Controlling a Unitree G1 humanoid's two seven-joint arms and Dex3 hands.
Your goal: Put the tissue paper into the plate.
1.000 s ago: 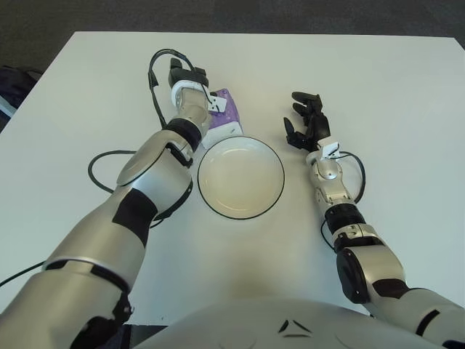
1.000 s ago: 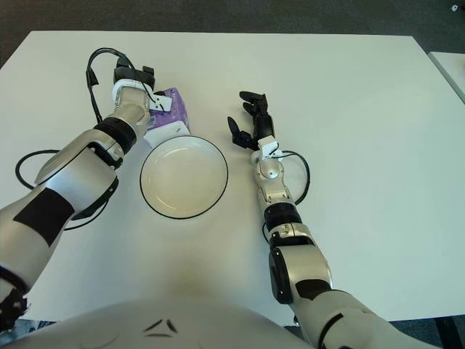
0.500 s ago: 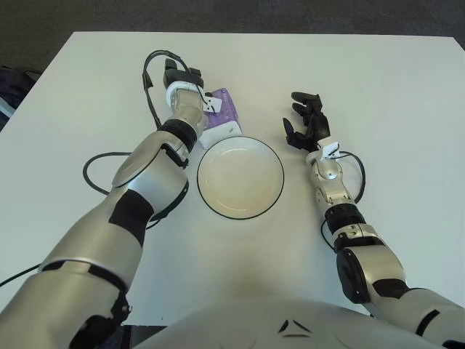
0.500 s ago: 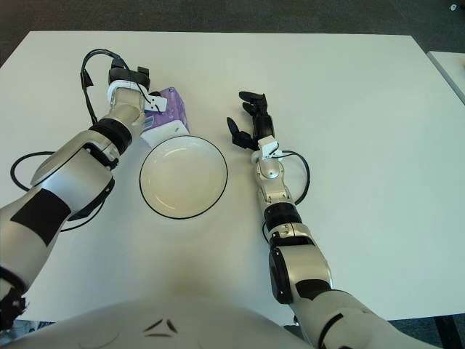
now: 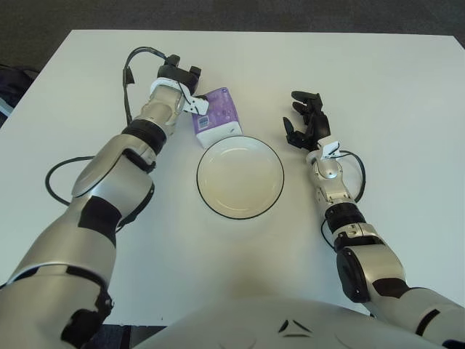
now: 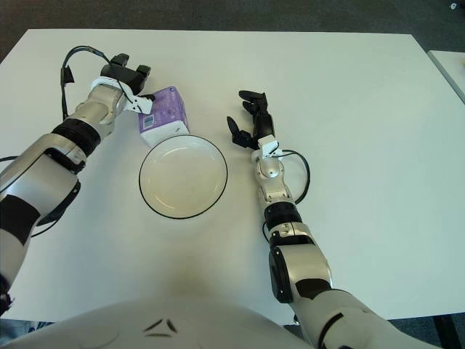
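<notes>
The tissue pack (image 5: pixel 216 116) lay just right of the left hand (image 5: pixel 176 78), whose finger state could not be told, and beside the plate (image 5: pixel 240 177). The right hand (image 5: pixel 305 120) was held relaxed right of the plate.

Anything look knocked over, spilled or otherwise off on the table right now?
Nothing stands out. The tissue pack lies flat beside the empty plate, left hand next to it, right hand idle on the table.
</notes>
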